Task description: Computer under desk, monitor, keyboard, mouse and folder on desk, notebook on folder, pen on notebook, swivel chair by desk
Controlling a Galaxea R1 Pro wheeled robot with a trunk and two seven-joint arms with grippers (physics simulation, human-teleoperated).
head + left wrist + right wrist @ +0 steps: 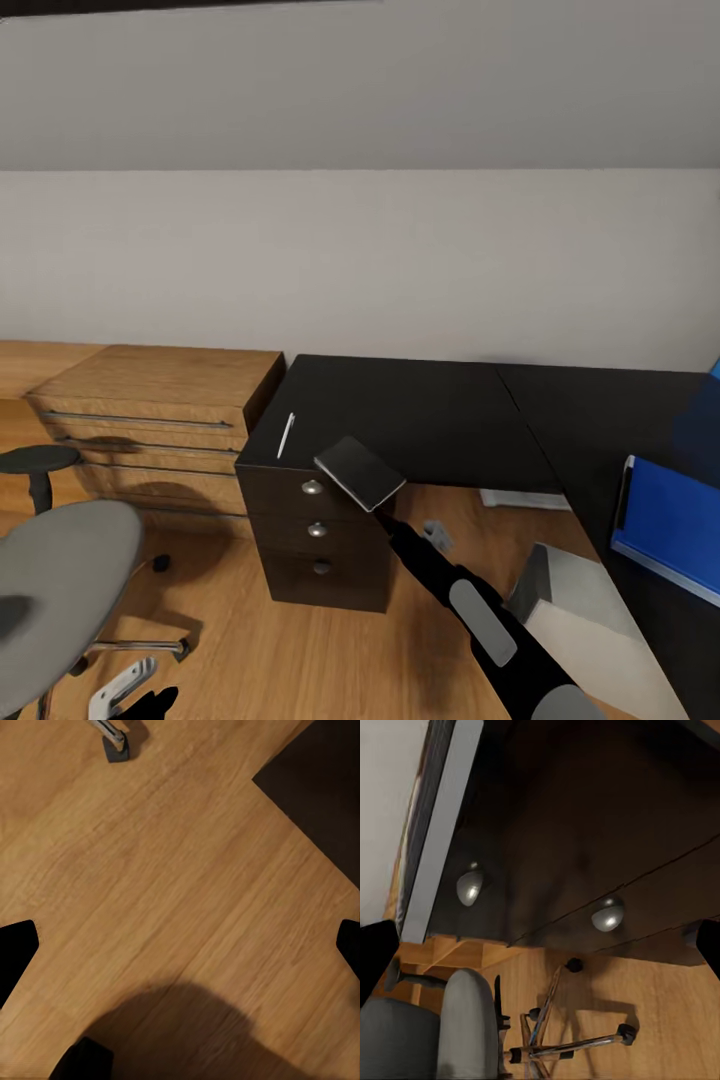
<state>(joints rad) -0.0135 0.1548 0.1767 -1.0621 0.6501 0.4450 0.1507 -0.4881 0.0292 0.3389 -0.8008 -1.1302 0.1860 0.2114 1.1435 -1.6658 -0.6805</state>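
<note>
The dark notebook (360, 472) hangs tilted past the front edge of the black desk (420, 410), above the drawer unit (318, 540). My right gripper (383, 517) sits just under it. In the right wrist view the right gripper (540, 945) is open with fingertips wide apart, and the notebook's pale edge (439, 840) runs off from one fingertip (375, 956). The white pen (285, 435) lies on the desk's left end. On the desk's right wing lies the blue folder (672, 525). The grey swivel chair (60, 590) stands at lower left. My left gripper (180, 945) hangs open over bare floor.
A wooden dresser (165, 405) stands left of the desk against the wall. The light grey computer (575, 590) sits under the desk's right wing. The chair's chrome base (577, 1044) and a castor (115, 746) rest on the wood floor in front of the drawers.
</note>
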